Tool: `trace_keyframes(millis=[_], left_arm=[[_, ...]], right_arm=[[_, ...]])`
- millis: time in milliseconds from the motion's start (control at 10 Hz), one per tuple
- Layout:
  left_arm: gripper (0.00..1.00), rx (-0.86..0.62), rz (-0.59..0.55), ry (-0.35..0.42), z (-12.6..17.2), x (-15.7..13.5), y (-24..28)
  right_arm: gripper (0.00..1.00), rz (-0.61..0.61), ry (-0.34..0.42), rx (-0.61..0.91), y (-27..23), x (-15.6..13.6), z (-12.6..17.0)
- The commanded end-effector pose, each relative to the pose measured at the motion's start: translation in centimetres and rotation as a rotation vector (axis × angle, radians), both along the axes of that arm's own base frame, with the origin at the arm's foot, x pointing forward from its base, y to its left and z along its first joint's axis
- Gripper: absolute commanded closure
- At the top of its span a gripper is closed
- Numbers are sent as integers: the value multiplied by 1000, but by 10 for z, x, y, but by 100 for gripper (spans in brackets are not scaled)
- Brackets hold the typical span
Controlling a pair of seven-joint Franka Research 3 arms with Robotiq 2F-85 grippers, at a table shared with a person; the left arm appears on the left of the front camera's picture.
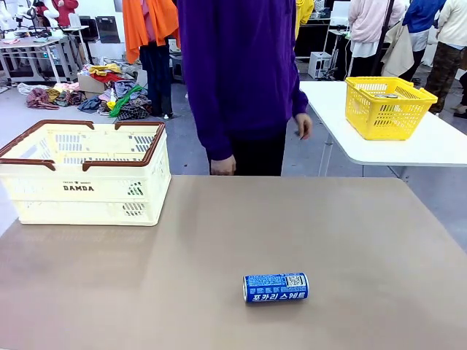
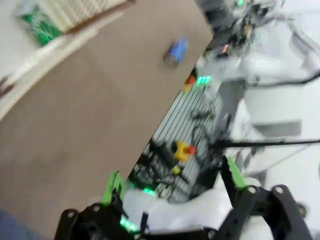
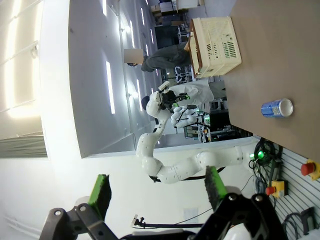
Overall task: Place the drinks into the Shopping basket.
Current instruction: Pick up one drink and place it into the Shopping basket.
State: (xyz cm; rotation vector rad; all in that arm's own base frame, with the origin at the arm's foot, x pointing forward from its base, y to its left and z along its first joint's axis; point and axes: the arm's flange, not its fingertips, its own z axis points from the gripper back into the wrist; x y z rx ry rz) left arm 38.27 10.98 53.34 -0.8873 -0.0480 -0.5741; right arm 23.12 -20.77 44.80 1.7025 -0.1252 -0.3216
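One drink, a blue can point(image 1: 276, 287) with white Korean lettering, lies on its side on the brown table's near middle. It also appears as a blurred blue can point(image 2: 176, 50) in the left wrist view and as a can point(image 3: 276, 107) near the table edge in the right wrist view. The Shopping basket point(image 1: 80, 191), cream with a reddish-brown rim and "DAMDA" on its side, stands at the far left; the right wrist view has the basket point(image 3: 216, 45) too. My left gripper point(image 2: 172, 180) and right gripper point(image 3: 157, 187) are open, holding nothing, well away from the can.
A person in a purple top point(image 1: 241, 73) stands at the table's far edge with hands hanging down. A yellow basket point(image 1: 387, 108) sits on a separate white table point(image 1: 430, 146) at the back right. A blurred green-and-white patch point(image 2: 40, 22) lies by the basket wall.
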Motion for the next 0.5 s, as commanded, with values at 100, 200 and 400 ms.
trace_keyframes(millis=[100, 200, 400], left_arm=[[0, 271, -345, -155, -48, -27, -158], [0, 322, -398, -235, -70, -43, -213], [0, 333, -462, -399, -98, -72, -295]], right_arm=[[0, 0, 8, 13, -1, -1, 6], [0, 0, 8, 13, -1, -1, 6], [0, 0, 8, 13, -1, -1, 6]])
